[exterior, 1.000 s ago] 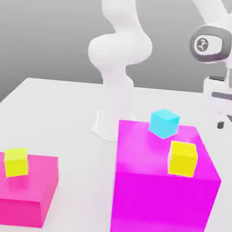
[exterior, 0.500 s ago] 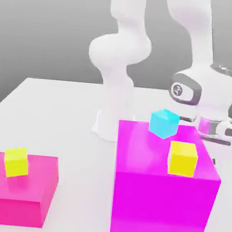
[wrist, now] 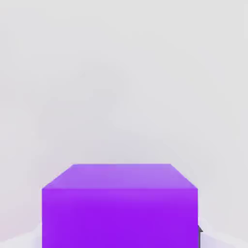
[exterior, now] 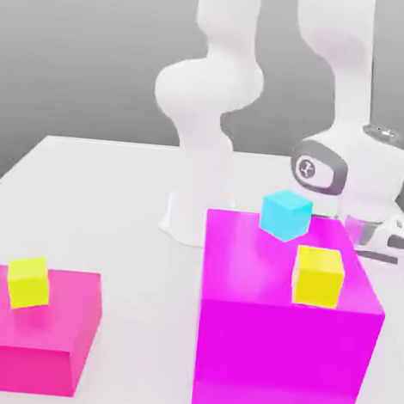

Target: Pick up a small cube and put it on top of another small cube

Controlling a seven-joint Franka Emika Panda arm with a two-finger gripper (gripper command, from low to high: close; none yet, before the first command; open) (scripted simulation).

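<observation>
Tool (exterior: 376, 247) hangs close over purple cube (wrist: 119, 206).

Bright, even light all over, soft and from above. The table (exterior: 94, 196) reads near white, the backdrop fading from paler grey up top to dark grey lower down. Shadows are faint: just a soft smudge under the arm (exterior: 205, 111). The big magenta block (exterior: 279, 350) glows, its top a shade lighter than its front, with a dim reflection under the yellow cube (exterior: 318, 274). On the hand camera, washed-out white haze, and the purple cube (wrist: 120, 208) has a paler top, darker front. Edges look slightly soft throughout.
</observation>
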